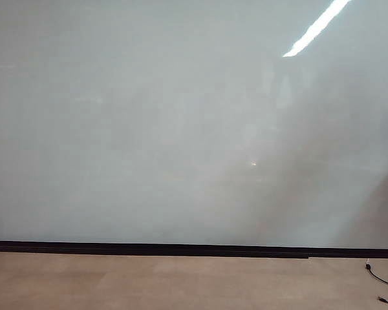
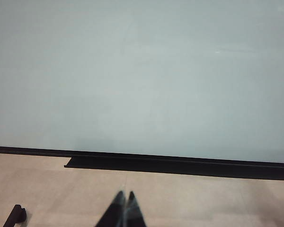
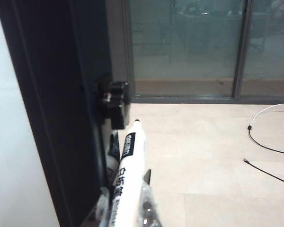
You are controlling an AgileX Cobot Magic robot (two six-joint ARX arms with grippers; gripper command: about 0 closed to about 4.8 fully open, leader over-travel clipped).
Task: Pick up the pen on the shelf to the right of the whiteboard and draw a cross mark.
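From the exterior view I see only the whiteboard, blank and glossy, with its thin black strip along the lower edge and tan floor beneath; a black cable lies on the floor near the board's lower right corner. Neither arm shows there.

My left end effector sits low in front of the whiteboard, its two dark fingers pressed together with nothing between them. A black ledge runs under the board's lower edge.

My right end effector is at the whiteboard's right edge, beside the dark frame and a black bracket mounted on it. Its fingers are closed on the pen, gripping the white barrel low down; the black-banded front and black tip point up and away, just beside the bracket.
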